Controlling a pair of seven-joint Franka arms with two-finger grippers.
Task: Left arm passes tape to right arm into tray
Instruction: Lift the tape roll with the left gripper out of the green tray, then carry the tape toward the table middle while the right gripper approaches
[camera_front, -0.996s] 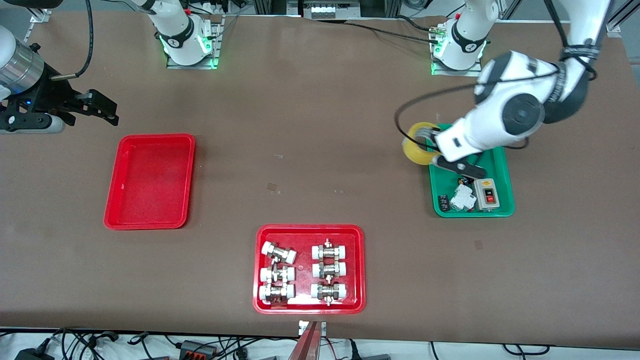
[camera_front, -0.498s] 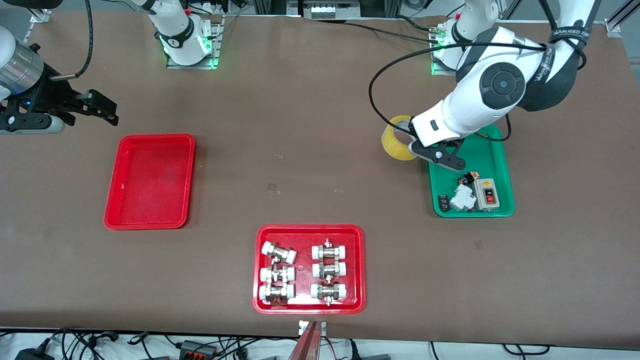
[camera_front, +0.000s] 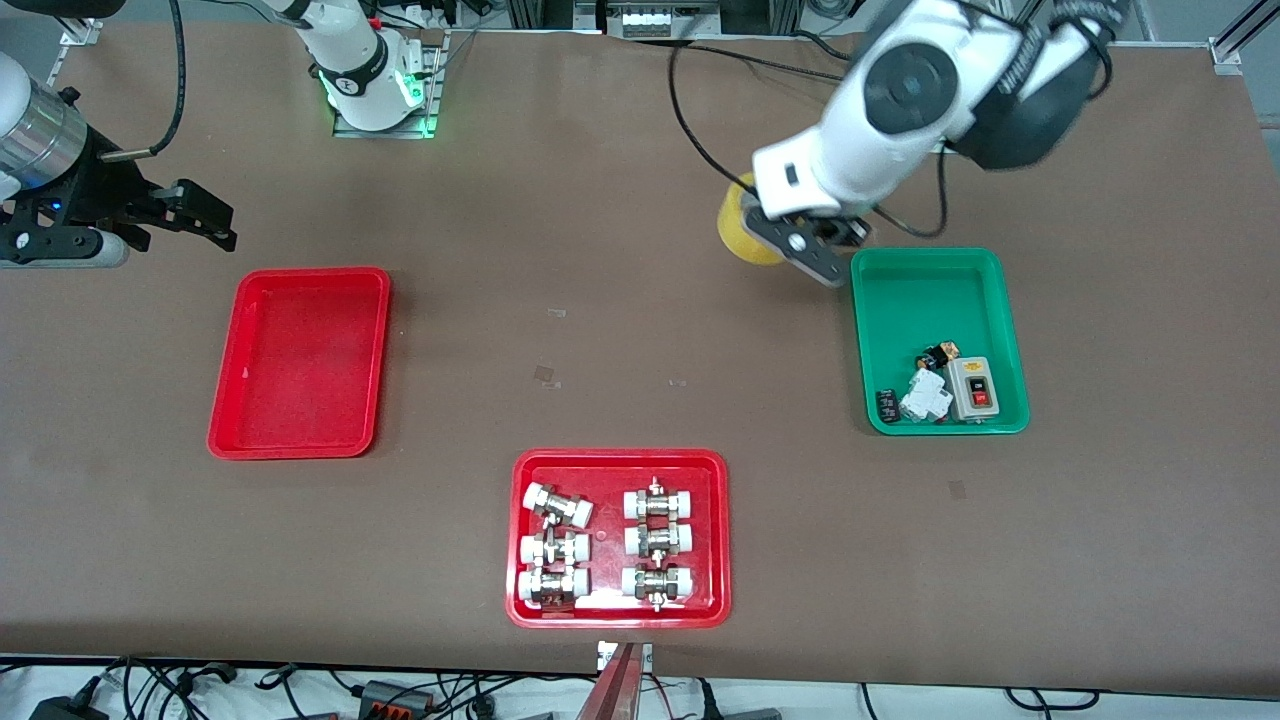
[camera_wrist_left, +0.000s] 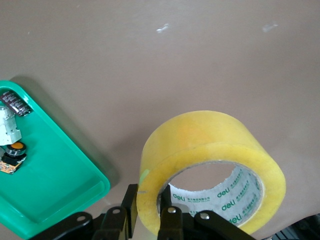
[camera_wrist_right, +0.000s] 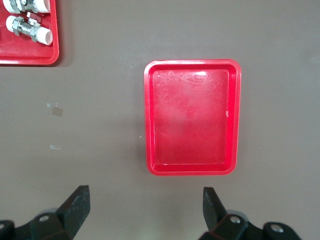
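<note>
My left gripper (camera_front: 790, 238) is shut on the wall of the yellowish tape roll (camera_front: 737, 237) and holds it up over the bare table, beside the green tray. In the left wrist view one finger is inside the roll's pale core and one outside, the gripper (camera_wrist_left: 150, 200) pinching the tape (camera_wrist_left: 210, 145). My right gripper (camera_front: 205, 220) is open and empty, waiting in the air at the right arm's end of the table. The plain red tray (camera_front: 300, 360) lies empty on the table, and it also shows in the right wrist view (camera_wrist_right: 192, 117) ahead of the open gripper (camera_wrist_right: 145, 200).
A green tray (camera_front: 935, 290) with small electrical parts (camera_front: 935, 385) lies toward the left arm's end; its corner shows in the left wrist view (camera_wrist_left: 50, 175). A red tray (camera_front: 516, 540) of white-capped metal fittings sits nearest the front camera.
My left arm has carried the tape off the green tray's edge, toward the table's middle and the robots' bases. The right arm has not moved.
</note>
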